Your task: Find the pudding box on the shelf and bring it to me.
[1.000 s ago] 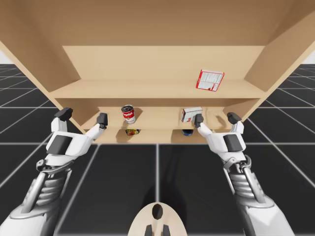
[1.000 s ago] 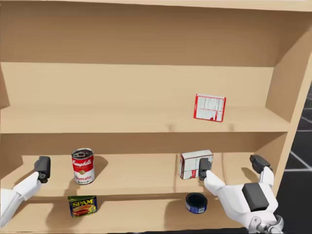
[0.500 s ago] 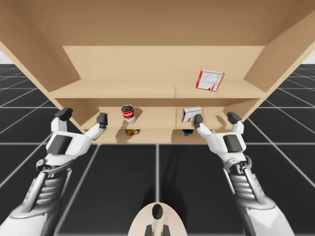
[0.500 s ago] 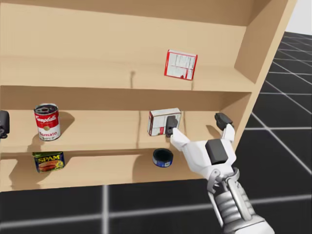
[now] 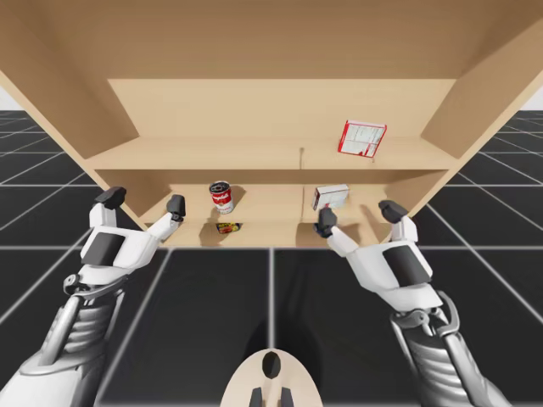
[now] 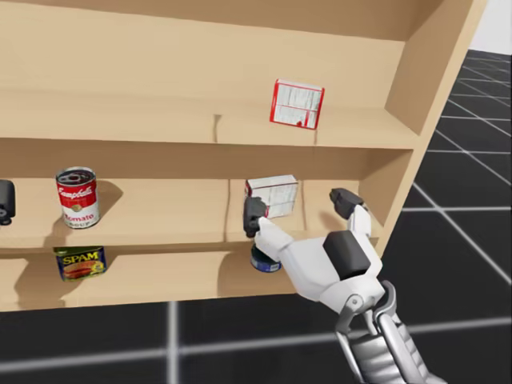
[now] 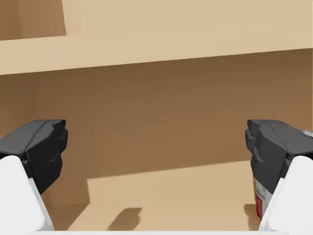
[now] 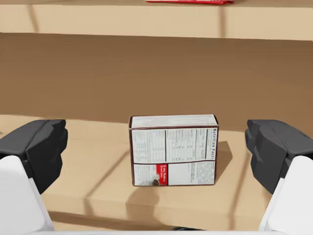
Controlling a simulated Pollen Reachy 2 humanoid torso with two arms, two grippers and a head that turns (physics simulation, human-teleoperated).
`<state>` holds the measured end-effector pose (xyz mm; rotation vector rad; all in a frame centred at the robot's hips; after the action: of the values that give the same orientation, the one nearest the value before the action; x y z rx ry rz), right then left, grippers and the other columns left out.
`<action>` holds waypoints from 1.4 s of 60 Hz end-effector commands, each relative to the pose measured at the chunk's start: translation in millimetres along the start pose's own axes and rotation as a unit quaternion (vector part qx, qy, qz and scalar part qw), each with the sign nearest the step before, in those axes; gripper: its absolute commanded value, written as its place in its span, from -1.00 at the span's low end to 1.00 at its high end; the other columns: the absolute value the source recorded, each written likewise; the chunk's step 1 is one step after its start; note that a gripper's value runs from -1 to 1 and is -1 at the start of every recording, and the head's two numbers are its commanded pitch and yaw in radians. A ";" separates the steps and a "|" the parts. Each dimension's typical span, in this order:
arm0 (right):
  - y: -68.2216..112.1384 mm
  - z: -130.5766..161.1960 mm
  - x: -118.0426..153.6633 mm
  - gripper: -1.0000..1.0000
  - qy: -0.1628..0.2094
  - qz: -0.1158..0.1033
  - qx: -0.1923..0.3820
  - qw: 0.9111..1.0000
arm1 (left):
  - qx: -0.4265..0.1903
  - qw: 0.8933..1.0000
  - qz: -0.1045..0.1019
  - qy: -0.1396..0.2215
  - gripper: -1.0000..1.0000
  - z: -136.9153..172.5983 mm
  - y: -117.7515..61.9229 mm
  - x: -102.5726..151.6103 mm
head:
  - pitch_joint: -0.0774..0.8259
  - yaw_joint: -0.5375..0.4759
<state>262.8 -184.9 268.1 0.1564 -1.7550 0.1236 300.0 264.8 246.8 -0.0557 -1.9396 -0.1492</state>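
Note:
A small brown-edged box with a white label [image 8: 173, 150] stands upright on the middle shelf, ahead of my right gripper [image 5: 358, 217] and centred between its open fingers, which do not touch it. The same box [image 6: 274, 196] sits just behind that gripper [image 6: 300, 208] in the head view. A larger red and white box [image 5: 362, 138] leans on the upper shelf. My left gripper [image 5: 142, 201] is open at the shelf's left end, holding nothing, with a red can [image 7: 257, 198] beside one finger.
The red can [image 6: 77, 198] stands on the middle shelf. Below it lies a yellow and blue tin [image 6: 80, 262]. A blue can [image 6: 264, 262] on the lowest shelf is partly hidden under my right hand. The shelf's side wall [image 6: 416, 96] rises close to the right.
My head turned right and down in the first half second. My right gripper has since moved left and now faces the small box squarely. The left arm has not moved.

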 end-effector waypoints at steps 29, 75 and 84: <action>24.2 -55.2 -46.6 -1.00 0.059 -0.056 -0.031 0.996 | 0.000 1.000 0.002 0.004 -1.00 -1.1 2.7 -1.8 | 0.11 -0.35; 6.3 -107.8 -85.9 0.00 0.092 0.010 -0.052 0.994 | -0.004 1.000 0.000 0.004 -1.00 -1.3 0.1 -3.9 | 0.13 -0.35; 3.8 -106.9 -86.2 1.00 0.092 0.011 -0.052 0.994 | -0.004 1.000 -0.001 0.005 -1.00 -1.6 -0.2 -4.2 | 0.13 -0.35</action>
<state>382.4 -166.0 210.7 0.0383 -1.5967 0.0699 302.8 264.9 243.7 -0.0597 -1.9304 -0.1559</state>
